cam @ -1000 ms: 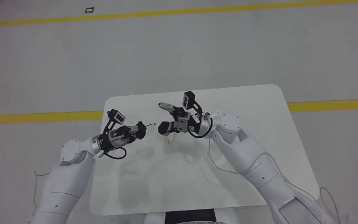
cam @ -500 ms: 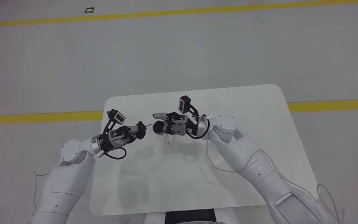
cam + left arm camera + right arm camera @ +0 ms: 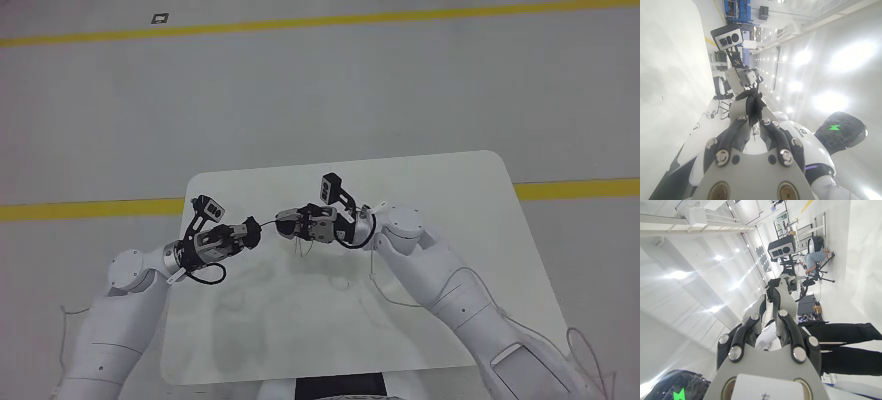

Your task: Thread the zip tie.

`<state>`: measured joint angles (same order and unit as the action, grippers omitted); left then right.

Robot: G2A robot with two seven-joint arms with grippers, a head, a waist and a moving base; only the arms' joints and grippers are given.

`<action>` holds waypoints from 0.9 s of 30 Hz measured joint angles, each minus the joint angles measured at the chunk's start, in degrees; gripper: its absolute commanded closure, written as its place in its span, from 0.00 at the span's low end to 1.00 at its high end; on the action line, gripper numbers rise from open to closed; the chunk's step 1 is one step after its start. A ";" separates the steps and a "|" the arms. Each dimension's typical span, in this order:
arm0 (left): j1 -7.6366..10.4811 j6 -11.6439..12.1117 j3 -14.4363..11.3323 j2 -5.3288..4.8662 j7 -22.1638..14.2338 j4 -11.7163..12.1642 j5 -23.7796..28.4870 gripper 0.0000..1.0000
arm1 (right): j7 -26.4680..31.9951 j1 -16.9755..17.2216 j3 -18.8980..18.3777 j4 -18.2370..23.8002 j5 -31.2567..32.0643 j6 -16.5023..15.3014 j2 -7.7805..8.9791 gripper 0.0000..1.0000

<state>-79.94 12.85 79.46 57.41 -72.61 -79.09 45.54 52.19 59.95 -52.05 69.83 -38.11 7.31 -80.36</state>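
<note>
And here the zip tie (image 3: pixel 268 221) is seen lifted above the white tabletop (image 3: pixel 450 220), off toward ten o'clock from its middle, drawn out as a thin black strand between the two arms. The left end effector (image 3: pixel 251 232) is pinched tight on it: in the left wrist view its dark pads (image 3: pixel 751 108) are pressed together with the black strip caught between them, and no gap can be made out. From that grip the tie is pointed toward two o'clock, straight at the right end effector (image 3: pixel 288 221), which is placed just beside the left one, at its three o'clock, the pair set nose to nose. The far end of the strand is met there by the right end effector, but whether it is clamped on the tie or merely set against it cannot be told. Both are held clear of the tabletop surface. On the grey floor a yellow stripe (image 3: pixel 90 209) is seen at nine o'clock of the tabletop, and it is picked up again at three o'clock.
</note>
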 measured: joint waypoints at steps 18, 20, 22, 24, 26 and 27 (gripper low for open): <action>0.00 0.00 0.00 0.00 0.00 0.00 0.00 1.00 | 0.75 0.16 0.02 0.56 0.66 0.01 0.18 1.00; 0.00 0.00 0.00 0.00 0.00 0.00 0.00 1.00 | 0.73 0.13 0.08 0.58 0.74 0.08 0.17 1.00; 0.00 0.00 0.00 0.00 0.00 0.00 0.00 1.00 | 0.71 0.10 0.12 0.58 0.78 0.15 0.17 1.00; 0.00 0.00 0.00 0.00 0.00 0.00 0.00 1.00 | 0.66 0.08 0.16 0.59 0.85 0.20 0.17 1.00; 0.00 0.00 0.00 0.00 0.00 0.00 0.00 1.00 | 0.53 0.08 0.18 0.64 0.93 0.20 0.18 1.00; 0.00 0.00 0.00 0.00 0.00 0.00 0.00 0.89 | 0.42 0.11 0.17 0.66 0.94 0.16 0.18 1.00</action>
<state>-79.94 12.85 79.46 57.41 -72.61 -79.09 45.54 52.61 60.07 -51.88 70.49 -37.18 7.47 -80.18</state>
